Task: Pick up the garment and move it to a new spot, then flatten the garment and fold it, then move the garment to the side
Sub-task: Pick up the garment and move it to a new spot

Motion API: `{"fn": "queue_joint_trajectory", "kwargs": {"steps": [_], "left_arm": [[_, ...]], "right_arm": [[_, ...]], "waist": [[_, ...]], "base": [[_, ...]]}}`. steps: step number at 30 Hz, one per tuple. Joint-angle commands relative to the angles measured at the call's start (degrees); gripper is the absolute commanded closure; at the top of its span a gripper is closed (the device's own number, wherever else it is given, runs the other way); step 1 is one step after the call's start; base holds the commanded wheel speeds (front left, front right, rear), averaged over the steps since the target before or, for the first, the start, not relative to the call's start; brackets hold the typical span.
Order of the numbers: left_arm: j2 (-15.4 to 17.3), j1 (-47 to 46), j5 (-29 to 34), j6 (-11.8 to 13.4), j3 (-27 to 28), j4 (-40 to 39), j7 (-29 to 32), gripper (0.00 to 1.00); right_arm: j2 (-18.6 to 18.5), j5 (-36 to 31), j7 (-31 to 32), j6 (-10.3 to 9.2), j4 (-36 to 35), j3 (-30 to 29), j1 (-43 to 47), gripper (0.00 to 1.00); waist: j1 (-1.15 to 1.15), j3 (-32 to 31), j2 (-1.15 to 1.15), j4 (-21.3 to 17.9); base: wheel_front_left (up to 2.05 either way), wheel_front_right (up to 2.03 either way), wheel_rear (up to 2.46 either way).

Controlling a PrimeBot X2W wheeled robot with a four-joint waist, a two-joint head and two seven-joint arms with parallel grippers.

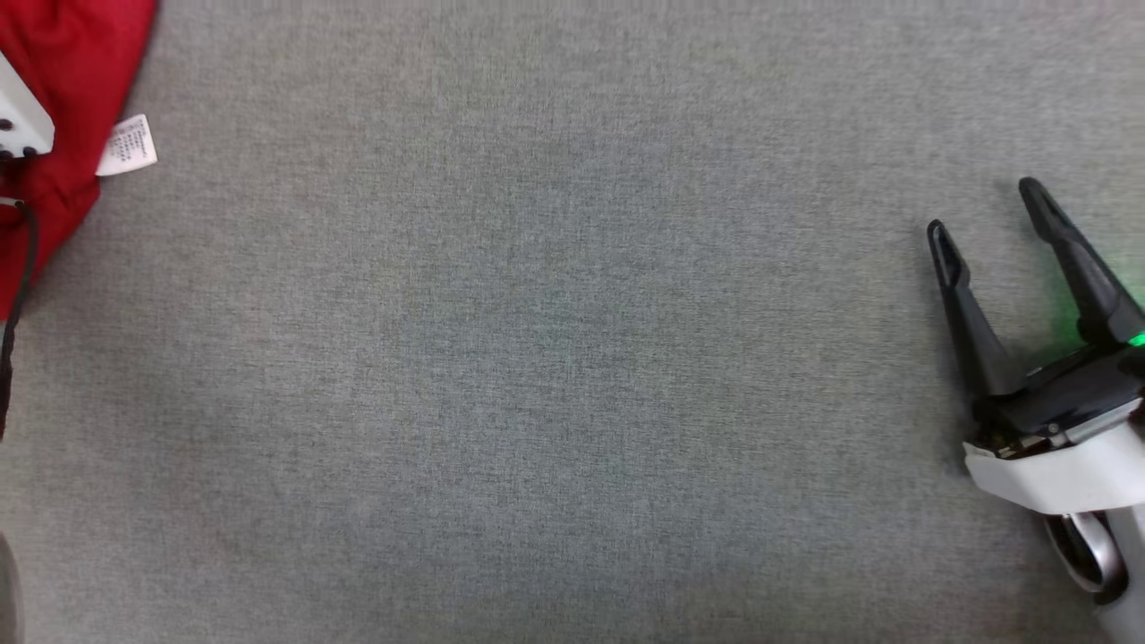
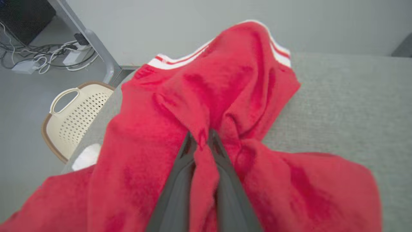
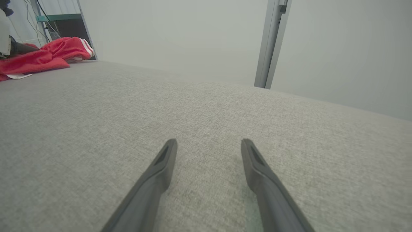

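A red garment (image 1: pixel 76 85) with white stripes lies bunched at the far left of the grey table (image 1: pixel 555 358), a white label (image 1: pixel 128 145) sticking out from its edge. In the left wrist view my left gripper (image 2: pixel 201 137) is shut on a fold of the red garment (image 2: pixel 231 87), which drapes around both fingers. Part of the left arm's pale housing (image 1: pixel 20 121) sits over the cloth. My right gripper (image 1: pixel 984 210) hovers open at the table's right side with nothing between its fingers, and the right wrist view shows the garment (image 3: pixel 45 54) far off to its left.
A cream perforated basket (image 2: pixel 72 119) stands on the floor beside the table's left edge, near cables (image 2: pixel 42 54) and a metal leg (image 2: pixel 96 48). A grey post (image 3: pixel 270 45) rises behind the table's far edge.
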Motion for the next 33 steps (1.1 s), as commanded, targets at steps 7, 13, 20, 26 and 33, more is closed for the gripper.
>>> {"fn": "queue_joint_trajectory", "kwargs": {"steps": [7,13,20,26,33], "left_arm": [[2.05,4.99,-0.33,-0.16,-9.85,-7.71,-11.89,1.00],[3.72,11.78,-7.41,-0.18,-16.73,-20.24,-13.68,1.00],[5.87,19.36,-15.66,-0.19,-21.32,-35.06,-12.83,1.00],[4.13,22.82,-18.99,-0.19,-23.51,-43.79,-10.23,1.00],[-2.24,25.43,-22.04,-0.19,-27.73,-50.93,-7.32,1.00]], "right_arm": [[5.05,0.62,0.82,-0.14,4.63,1.76,3.35,0.00],[10.09,1.10,0.79,-0.14,6.66,2.26,5.68,0.00],[14.46,0.80,0.79,-0.14,8.24,2.93,8.36,0.00],[15.55,0.63,0.80,-0.14,8.98,3.53,9.94,0.00],[15.21,0.61,0.80,-0.14,9.05,3.22,11.36,0.00]], "waist": [[0.00,-11.64,0.00,-2.81],[0.00,-20.66,0.00,-7.20],[0.00,-29.17,0.00,-16.19],[0.00,-32.69,0.00,-21.93],[0.00,-34.71,0.00,-27.59]], "base": [[0.00,0.00,0.00],[0.00,0.00,0.00],[0.00,0.00,0.00],[0.00,0.00,0.00],[0.00,0.00,0.00]]}}
